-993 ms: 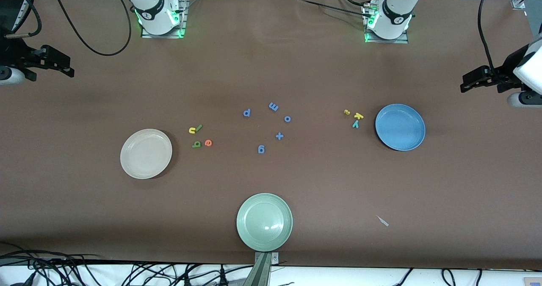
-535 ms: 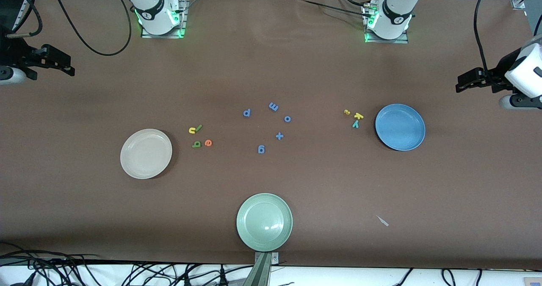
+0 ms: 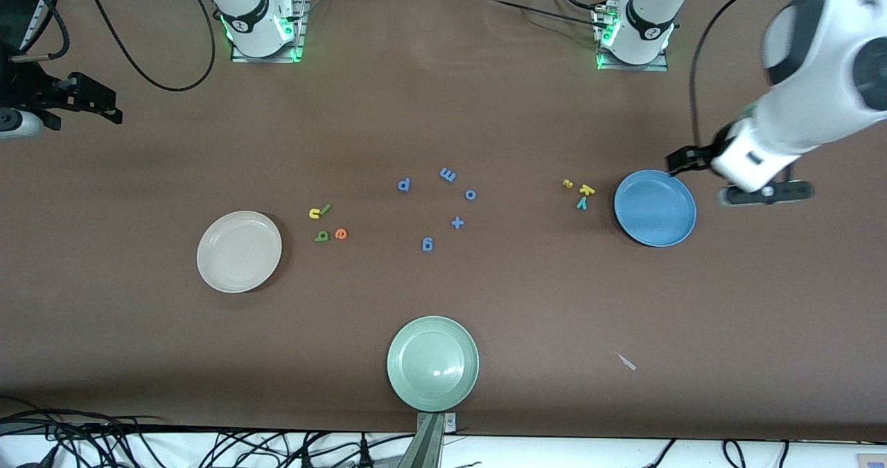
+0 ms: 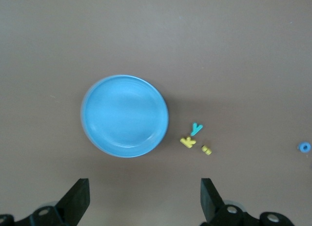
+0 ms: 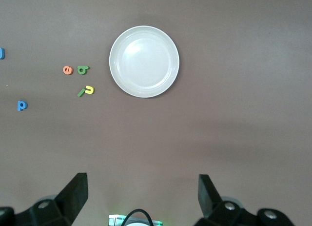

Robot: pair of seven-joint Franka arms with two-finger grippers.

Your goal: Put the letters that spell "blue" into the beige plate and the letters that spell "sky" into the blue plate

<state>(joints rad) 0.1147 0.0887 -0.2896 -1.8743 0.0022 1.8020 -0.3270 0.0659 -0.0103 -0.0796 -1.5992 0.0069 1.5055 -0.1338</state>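
Note:
The green b (image 3: 321, 236), thin green l (image 3: 325, 209), yellow u (image 3: 315, 213) and orange e (image 3: 340, 233) lie together on the table beside the empty beige plate (image 3: 239, 251). Yellow s (image 3: 567, 184), yellow k (image 3: 587, 190) and teal y (image 3: 582, 203) lie beside the empty blue plate (image 3: 655, 208). My left gripper (image 3: 682, 158) hangs open and empty, high over the blue plate's rim. Its wrist view shows the blue plate (image 4: 124, 116), y (image 4: 196, 129), k (image 4: 187, 141) and s (image 4: 206, 150). My right gripper (image 3: 104, 107) waits open at the right arm's end of the table.
Several all-blue letters and a plus sign (image 3: 457, 222) are scattered mid-table between the two letter groups. A pale green plate (image 3: 432, 363) sits near the table's front edge. A small white scrap (image 3: 626, 362) lies toward the left arm's end.
The left arm has swung in from the table's end until its gripper hangs over the blue plate's rim. The right arm and all letters have stayed put.

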